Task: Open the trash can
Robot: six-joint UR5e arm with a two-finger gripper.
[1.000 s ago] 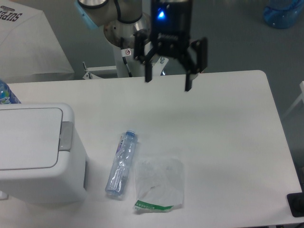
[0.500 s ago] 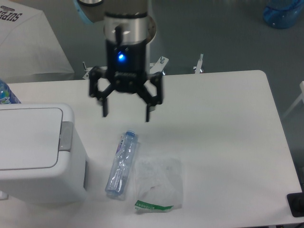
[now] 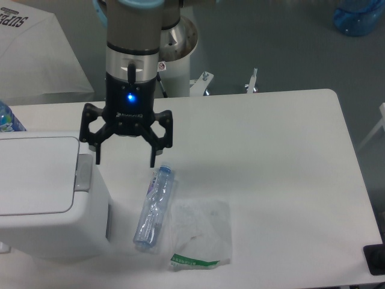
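The trash can (image 3: 48, 192) is a big white boxy bin at the left edge of the table, its flat lid down. A grey push tab (image 3: 84, 174) sits on the lid's right side. My gripper (image 3: 125, 161) hangs open just right of the bin, pointing down. Its left fingertip is right above the grey tab, and its right fingertip is over the cap end of a clear plastic bottle (image 3: 154, 209). Nothing is between the fingers.
The clear bottle lies on the table beside the bin, with a crumpled clear plastic bag (image 3: 201, 233) to its right. A blue-capped bottle (image 3: 7, 117) peeks in at the far left. A dark object (image 3: 375, 259) sits at the table's front right corner.
The arm has swept from the back middle of the table to the left and forward, and down toward the bin's tab. The fingers stayed open. Bin, bottle and bag are unmoved.
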